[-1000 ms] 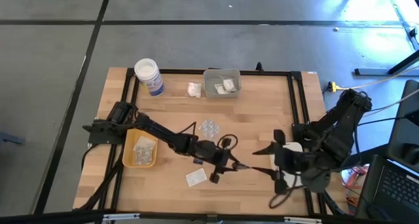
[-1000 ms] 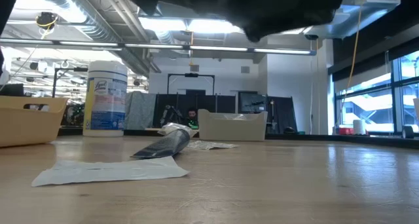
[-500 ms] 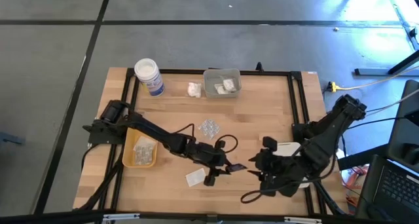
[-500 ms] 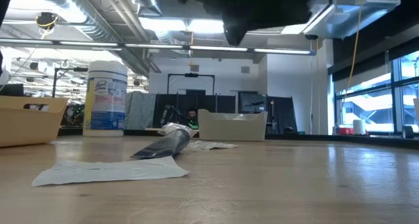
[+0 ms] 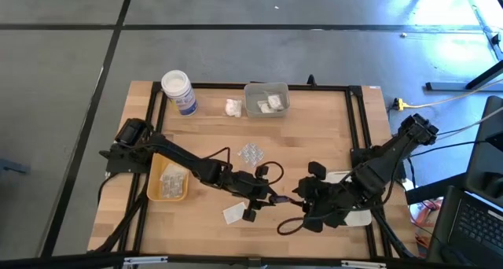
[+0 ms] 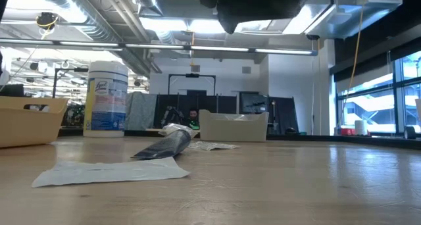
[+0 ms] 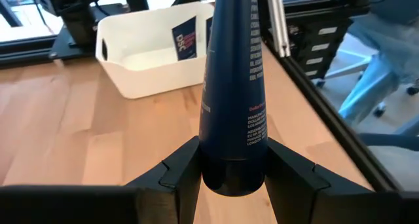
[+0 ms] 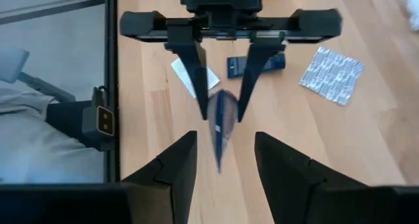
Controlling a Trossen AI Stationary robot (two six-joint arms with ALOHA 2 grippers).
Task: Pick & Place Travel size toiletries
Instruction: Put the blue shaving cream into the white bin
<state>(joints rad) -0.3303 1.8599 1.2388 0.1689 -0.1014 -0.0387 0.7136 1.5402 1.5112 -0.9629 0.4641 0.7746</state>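
Fingers [image 7: 186,168] of the left gripper [image 5: 273,198] are closed on the capped end of a dark blue plastic tube with white lettering [image 7: 234,86], which is held off the wooden tabletop [image 5: 314,135] near its front middle, as the left wrist view shows. The right gripper [image 5: 302,200] is seen in the high view just beside the tube's free end; its fingers [image 8: 173,168] are spread apart, with the tube [image 8: 219,129] between them and nothing gripped. Compared with a second ago, the right gripper has been lowered and turned, and the two grippers, already close together, are still almost met at the tube. The left gripper has been shifted only slightly.

On the tabletop a flat white square sachet [image 5: 235,214] is seen near the left gripper, and a clear crinkly blister pack [image 5: 251,152] lies farther back. A white lumpy packet [image 5: 233,107] rests beside a clear tray [image 5: 253,108] at the rear. A yellow tray [image 5: 154,192] and a white jar with a blue label [image 5: 178,90] stand on the left side. None of these has been moved.
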